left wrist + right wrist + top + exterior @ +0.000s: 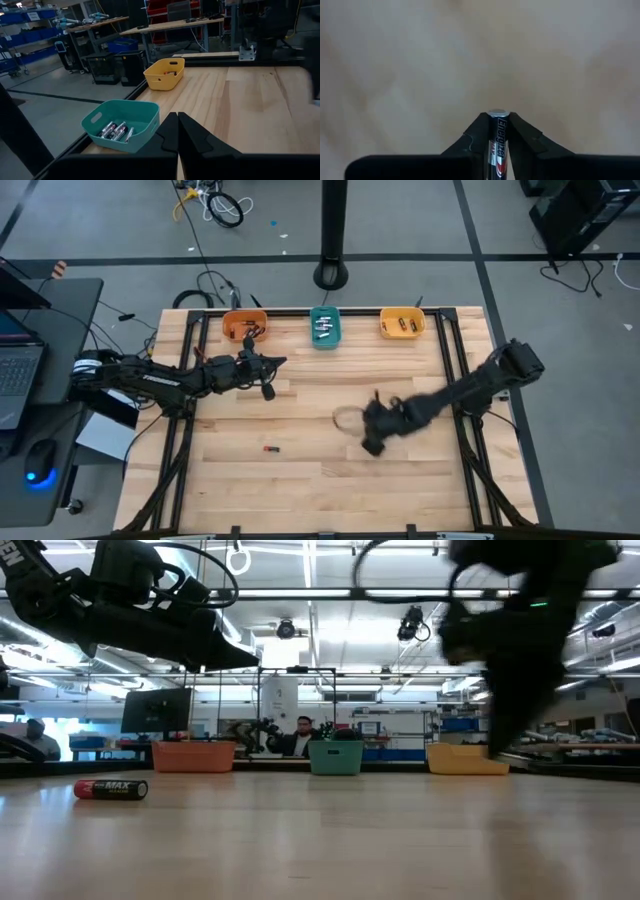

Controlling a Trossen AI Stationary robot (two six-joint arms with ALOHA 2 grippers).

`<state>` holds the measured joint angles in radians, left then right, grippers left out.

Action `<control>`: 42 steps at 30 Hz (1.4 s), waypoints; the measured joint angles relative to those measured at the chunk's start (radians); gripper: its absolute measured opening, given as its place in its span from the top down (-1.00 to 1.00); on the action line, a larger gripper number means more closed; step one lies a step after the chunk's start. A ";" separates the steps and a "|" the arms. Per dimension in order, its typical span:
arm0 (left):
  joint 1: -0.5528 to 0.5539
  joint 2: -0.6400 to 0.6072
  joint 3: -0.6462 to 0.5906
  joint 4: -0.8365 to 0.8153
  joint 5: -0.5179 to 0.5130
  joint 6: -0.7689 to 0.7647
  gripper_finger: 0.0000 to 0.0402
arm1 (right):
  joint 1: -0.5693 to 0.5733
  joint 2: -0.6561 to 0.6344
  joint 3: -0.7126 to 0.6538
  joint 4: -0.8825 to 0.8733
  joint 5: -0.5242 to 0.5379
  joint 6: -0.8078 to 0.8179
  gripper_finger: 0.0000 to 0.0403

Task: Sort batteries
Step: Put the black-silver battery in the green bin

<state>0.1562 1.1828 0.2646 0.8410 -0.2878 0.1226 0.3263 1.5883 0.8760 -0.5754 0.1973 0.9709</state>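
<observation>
My right gripper [497, 120] hangs over the middle-right of the table [372, 438] and is shut on a black and silver battery [498, 137]. A red battery [270, 448] lies on its side on the wood near the table's front [110, 789]. Several more batteries [115, 131] lie in the teal bin [122, 122]. My left gripper [177, 131] is shut and holds nothing. It points level over the table's far left, beside the orange bin [244, 327]. My right gripper pinches the battery's sides between its two fingers. The battery lies along the fingers, and its silver end cap [496, 114] shows just at the fingertips [480, 125]. The fingers point steeply down at the wood, and the battery is lifted clear of the table.
Three bins stand in a row at the table's far edge: orange, teal [325, 327] and yellow [402, 323]. A black frame rail [448, 350] borders the table. Bare wood lies between the arms and toward the near edge.
</observation>
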 joint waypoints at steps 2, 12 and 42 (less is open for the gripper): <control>0.000 0.000 0.000 0.000 0.000 0.000 0.97 | -0.102 0.000 0.031 0.004 0.006 -0.145 0.71; 0.000 0.000 0.000 0.022 0.001 0.000 0.97 | -0.558 -0.001 0.193 0.236 -0.113 -0.737 0.70; 0.000 0.000 0.000 0.029 0.006 0.003 0.97 | -0.864 0.589 0.854 -0.036 -0.209 -1.170 0.69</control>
<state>0.1558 1.1828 0.2646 0.8700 -0.2821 0.1261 -0.5381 2.1774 1.7298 -0.6110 -0.0114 -0.1995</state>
